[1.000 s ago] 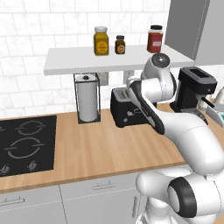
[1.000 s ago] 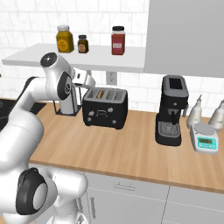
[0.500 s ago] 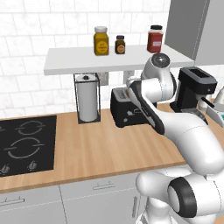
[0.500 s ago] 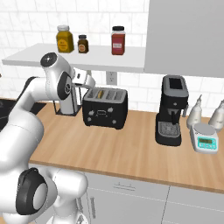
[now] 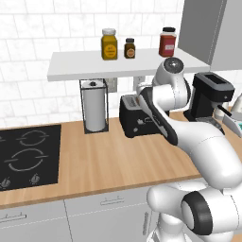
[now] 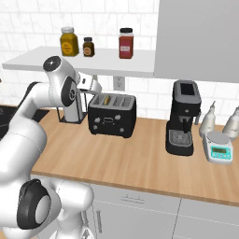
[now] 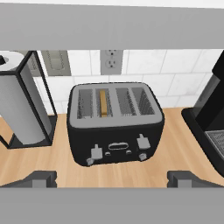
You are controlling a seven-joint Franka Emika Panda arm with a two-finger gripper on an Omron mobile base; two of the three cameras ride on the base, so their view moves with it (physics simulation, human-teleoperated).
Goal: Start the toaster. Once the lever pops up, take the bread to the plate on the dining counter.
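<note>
Gripper (image 7: 112, 179) hovering in front of and above the toaster (image 7: 115, 122), fingers (image 7: 41, 178) wide apart and clamped on nothing; held back and high, most likely so the whole front face stays in sight while waiting on the lever.

Toaster set on the worktop (image 5: 108, 160) against the tiled wall, just below the outlet (image 7: 111, 61), presumably to reach the power; front with its levers (image 7: 96, 152) and knobs turned toward the arm, which suits a straight downward push.

Bread (image 7: 103, 103) standing on edge inside the toaster, in the second slot from its left as the hand view shows it, thin tan edge up; other slots looking empty; left lever seen lower than the right one, so probably already pressed, though hard to be sure at this size; the left one sitting nearer the loaded slot, so judged the one that needed pushing.

Left of the toaster, a paper towel roll (image 5: 94, 106) upright in a wire holder; right of the toaster, the coffee machine (image 6: 183, 116), close enough to limit room on that side; further right of it, two bottles and a small scale (image 6: 219, 147).

On the shelf (image 5: 94, 64) above the toaster, three jars: a yellow one (image 5: 109, 44), a small dark one (image 5: 129, 47), a red one (image 5: 167, 41); shelf edge low over the toaster, hence a risk of the hand knocking it when lifting the bread out.

Well left of the toaster, the hob (image 5: 28, 153) sunk in the worktop.
</note>
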